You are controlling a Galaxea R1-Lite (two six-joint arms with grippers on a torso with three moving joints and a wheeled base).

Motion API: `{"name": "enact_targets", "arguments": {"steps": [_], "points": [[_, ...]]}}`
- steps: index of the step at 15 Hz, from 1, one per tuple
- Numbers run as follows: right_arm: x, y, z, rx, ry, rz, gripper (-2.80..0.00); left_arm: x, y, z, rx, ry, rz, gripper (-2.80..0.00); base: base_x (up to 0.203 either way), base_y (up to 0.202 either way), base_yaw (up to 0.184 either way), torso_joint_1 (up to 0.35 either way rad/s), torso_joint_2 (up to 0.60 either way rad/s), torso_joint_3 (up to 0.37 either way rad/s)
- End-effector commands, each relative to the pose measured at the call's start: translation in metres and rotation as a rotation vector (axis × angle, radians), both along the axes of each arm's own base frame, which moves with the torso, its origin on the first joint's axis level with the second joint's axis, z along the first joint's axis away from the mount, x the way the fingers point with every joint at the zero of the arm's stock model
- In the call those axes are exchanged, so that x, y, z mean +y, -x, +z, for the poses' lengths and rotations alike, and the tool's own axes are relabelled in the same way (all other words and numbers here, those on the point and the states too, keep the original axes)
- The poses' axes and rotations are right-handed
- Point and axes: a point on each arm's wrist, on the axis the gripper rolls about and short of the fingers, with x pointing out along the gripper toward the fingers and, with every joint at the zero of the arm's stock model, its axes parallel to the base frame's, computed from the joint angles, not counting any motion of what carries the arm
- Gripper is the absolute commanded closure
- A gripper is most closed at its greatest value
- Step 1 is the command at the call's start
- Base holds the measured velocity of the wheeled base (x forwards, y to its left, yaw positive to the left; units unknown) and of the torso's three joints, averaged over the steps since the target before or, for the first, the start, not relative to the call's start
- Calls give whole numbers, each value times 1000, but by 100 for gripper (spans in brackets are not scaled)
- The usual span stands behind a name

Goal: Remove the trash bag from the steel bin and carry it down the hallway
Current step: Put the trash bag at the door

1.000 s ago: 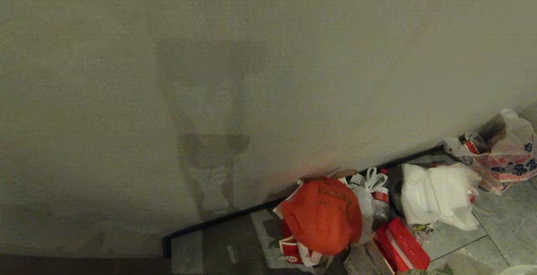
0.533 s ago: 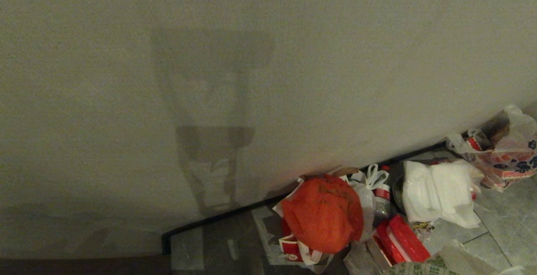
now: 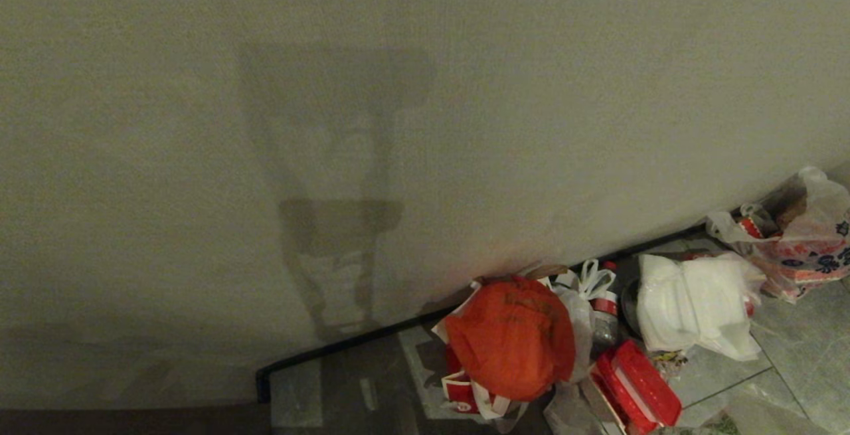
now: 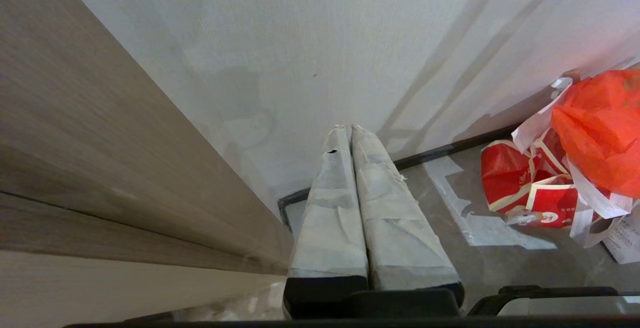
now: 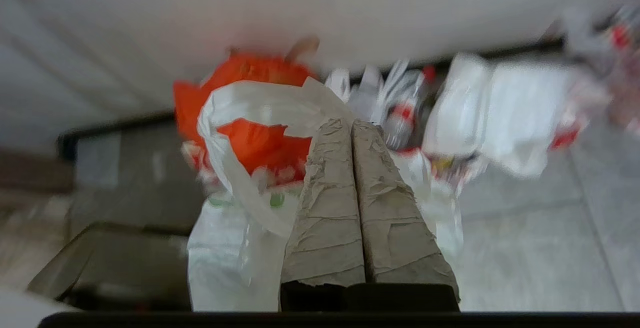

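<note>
The trash bag [image 5: 230, 263], thin white plastic with green print, hangs under my right gripper [image 5: 351, 122]. That gripper is shut on the bag's handle loop [image 5: 260, 102], well above the floor and facing a pile of rubbish at the wall. My left gripper [image 4: 346, 127] is shut and empty, parked by a wooden panel [image 4: 100, 168] near the wall corner. The steel bin shows at the lower left of the right wrist view. The hallway shows as grey floor tiles [image 3: 783, 355] under an off-white wall [image 3: 425, 123]. Neither arm shows in the head view.
Rubbish lies along the dark baseboard [image 3: 345, 348]: an orange-red tied bag [image 3: 511, 339], a red box [image 3: 637, 385], a plastic bottle [image 3: 603, 312], a white bundle [image 3: 697, 305] and a clear printed bag [image 3: 797, 242]. The wall stands close ahead.
The head view shifted slightly at first. Half a second ago the white bag with green print showed at the head view's bottom right edge; now it has nearly dropped out of it.
</note>
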Motion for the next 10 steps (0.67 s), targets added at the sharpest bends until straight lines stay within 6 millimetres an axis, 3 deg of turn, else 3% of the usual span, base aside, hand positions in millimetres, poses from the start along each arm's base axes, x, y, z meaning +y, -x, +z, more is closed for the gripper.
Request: {"name": "enact_targets", "arguments": {"steps": [1,6,10], "points": [[0,-20,15,119,-1,8,0,0,0,0,0,0,1,0,0,0,0,0,0,0],[0,-89,42,344,-9,27,0,0,0,0,0,0,1,0,0,0,0,0,0,0],[2,-141,37,480,-4,48,0,0,0,0,0,1,1,0,0,0,0,0,0,0]]}}
